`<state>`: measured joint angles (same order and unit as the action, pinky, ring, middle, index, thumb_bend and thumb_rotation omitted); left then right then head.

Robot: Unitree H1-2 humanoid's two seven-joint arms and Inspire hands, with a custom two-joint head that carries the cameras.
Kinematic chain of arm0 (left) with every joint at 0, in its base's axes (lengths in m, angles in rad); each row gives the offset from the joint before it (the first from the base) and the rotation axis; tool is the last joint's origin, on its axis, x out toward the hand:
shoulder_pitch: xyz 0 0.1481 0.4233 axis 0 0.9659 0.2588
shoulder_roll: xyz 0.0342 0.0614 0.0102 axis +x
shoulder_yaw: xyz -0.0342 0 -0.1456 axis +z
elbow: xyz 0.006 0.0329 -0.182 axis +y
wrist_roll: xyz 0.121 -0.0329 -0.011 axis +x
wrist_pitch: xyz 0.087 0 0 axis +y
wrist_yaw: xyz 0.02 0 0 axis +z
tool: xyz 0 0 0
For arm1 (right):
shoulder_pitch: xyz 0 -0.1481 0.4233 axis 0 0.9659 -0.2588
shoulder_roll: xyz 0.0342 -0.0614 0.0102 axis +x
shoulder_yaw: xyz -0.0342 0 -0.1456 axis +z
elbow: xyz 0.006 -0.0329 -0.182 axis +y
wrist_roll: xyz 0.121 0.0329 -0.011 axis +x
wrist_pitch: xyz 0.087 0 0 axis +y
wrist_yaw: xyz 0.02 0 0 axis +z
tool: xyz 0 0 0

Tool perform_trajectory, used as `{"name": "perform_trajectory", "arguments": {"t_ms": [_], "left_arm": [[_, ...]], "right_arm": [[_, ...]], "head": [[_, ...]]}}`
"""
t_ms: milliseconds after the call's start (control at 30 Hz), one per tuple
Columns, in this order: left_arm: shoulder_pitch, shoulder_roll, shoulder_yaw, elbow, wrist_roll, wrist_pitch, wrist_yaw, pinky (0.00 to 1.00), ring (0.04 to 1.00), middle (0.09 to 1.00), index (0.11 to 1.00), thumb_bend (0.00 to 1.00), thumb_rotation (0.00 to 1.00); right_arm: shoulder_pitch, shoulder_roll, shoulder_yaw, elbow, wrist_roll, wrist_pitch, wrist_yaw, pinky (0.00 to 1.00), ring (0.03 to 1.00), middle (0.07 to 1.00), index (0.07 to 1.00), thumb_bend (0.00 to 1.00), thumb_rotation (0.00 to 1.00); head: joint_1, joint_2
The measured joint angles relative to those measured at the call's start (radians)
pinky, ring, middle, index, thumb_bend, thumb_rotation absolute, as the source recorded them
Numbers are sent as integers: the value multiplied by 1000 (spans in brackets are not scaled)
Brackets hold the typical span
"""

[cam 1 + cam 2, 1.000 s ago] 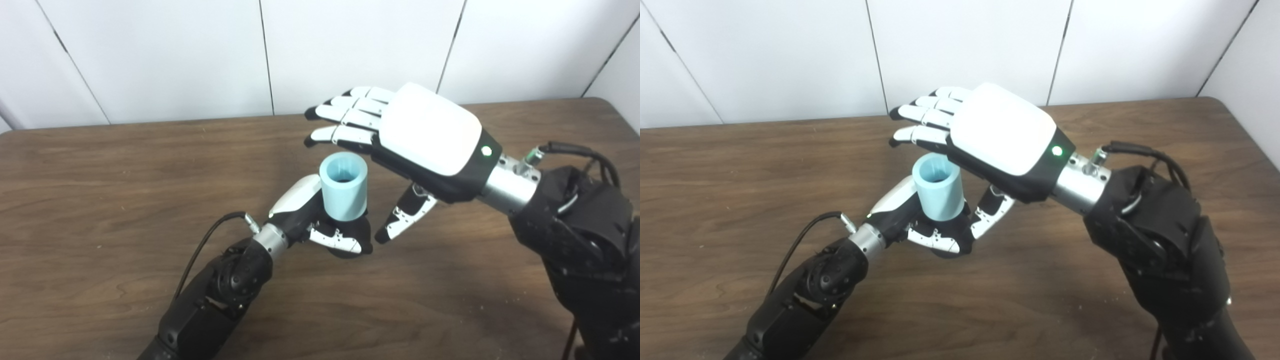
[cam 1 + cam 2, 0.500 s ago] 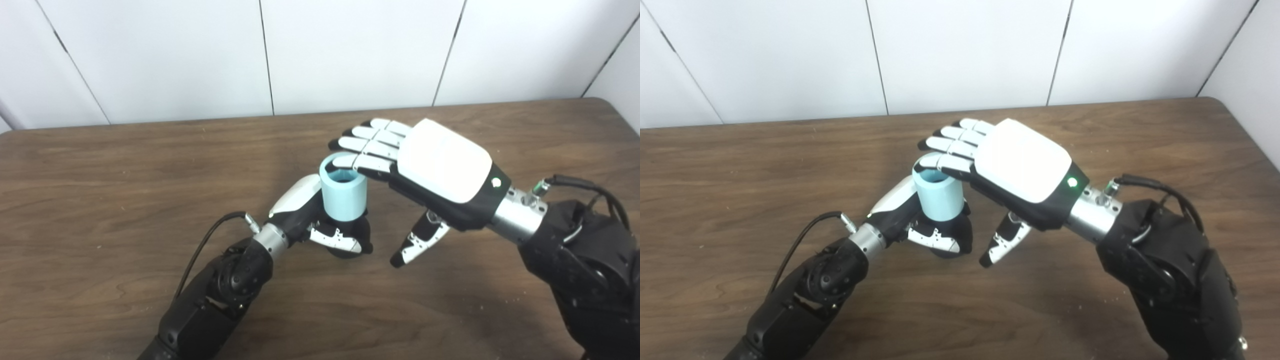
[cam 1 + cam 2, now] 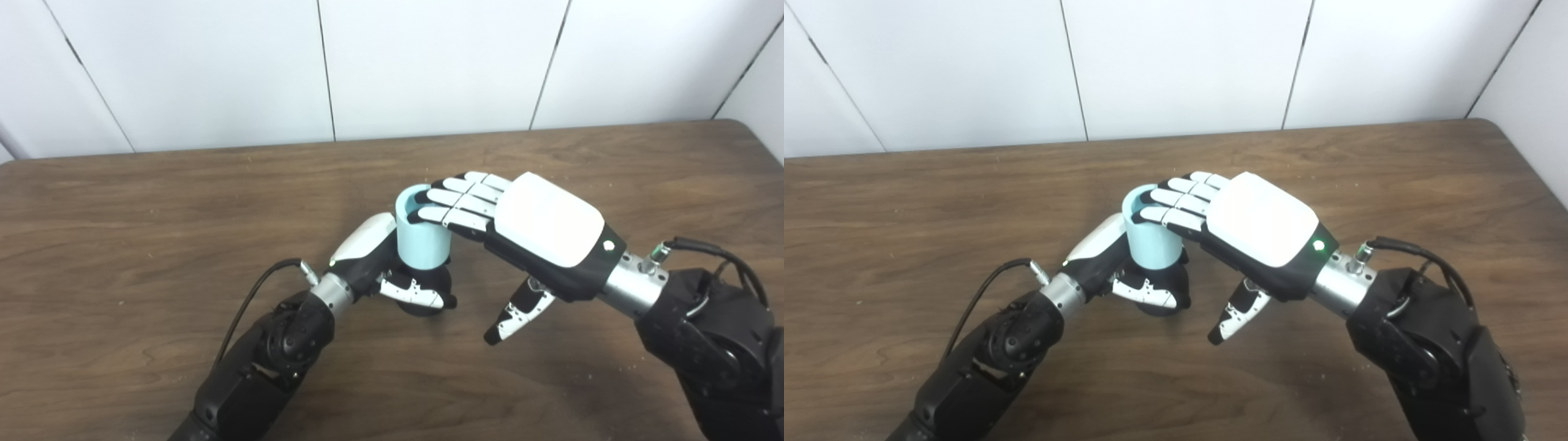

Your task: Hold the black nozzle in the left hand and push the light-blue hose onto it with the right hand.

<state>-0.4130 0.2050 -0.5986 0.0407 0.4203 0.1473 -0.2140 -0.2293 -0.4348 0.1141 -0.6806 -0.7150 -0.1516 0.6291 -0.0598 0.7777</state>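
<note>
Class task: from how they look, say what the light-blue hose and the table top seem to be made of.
Light-blue hose: probably matte plastic or rubber; even colour, thick wall, no shine. Table: wood or wood-look laminate; brown grain streaks, dull sheen. Which one, the pictures leave open.

The white-and-black left hand (image 3: 392, 269) is wrapping around the small black nozzle (image 3: 422, 306), so most of the nozzle is hiding behind its fingers and only a dark bit is peeking out at the bottom. The short light-blue tube of hose (image 3: 421, 242) is covering the nozzle's top, so how far it is sitting on is not showing. The flat fingers (image 3: 1167, 205) of the white-and-black right hand (image 3: 1243, 239) are lying over the hose's open top and hiding most of the hole. Both black arms are getting cut off by the bottom edge. The brown wooden table (image 3: 122, 245) is running off the sides.
</note>
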Motion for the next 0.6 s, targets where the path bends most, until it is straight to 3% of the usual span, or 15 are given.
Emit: {"name": "perform_trajectory", "arguments": {"t_ms": [600], "left_arm": [[1,2,0,-5,-23,4,-7,718,786,735,556,769,390]], "right_arm": [[5,0,0,4,2,0,0,898,927,931,872,828,241]], "head": [[-3,2]]}}
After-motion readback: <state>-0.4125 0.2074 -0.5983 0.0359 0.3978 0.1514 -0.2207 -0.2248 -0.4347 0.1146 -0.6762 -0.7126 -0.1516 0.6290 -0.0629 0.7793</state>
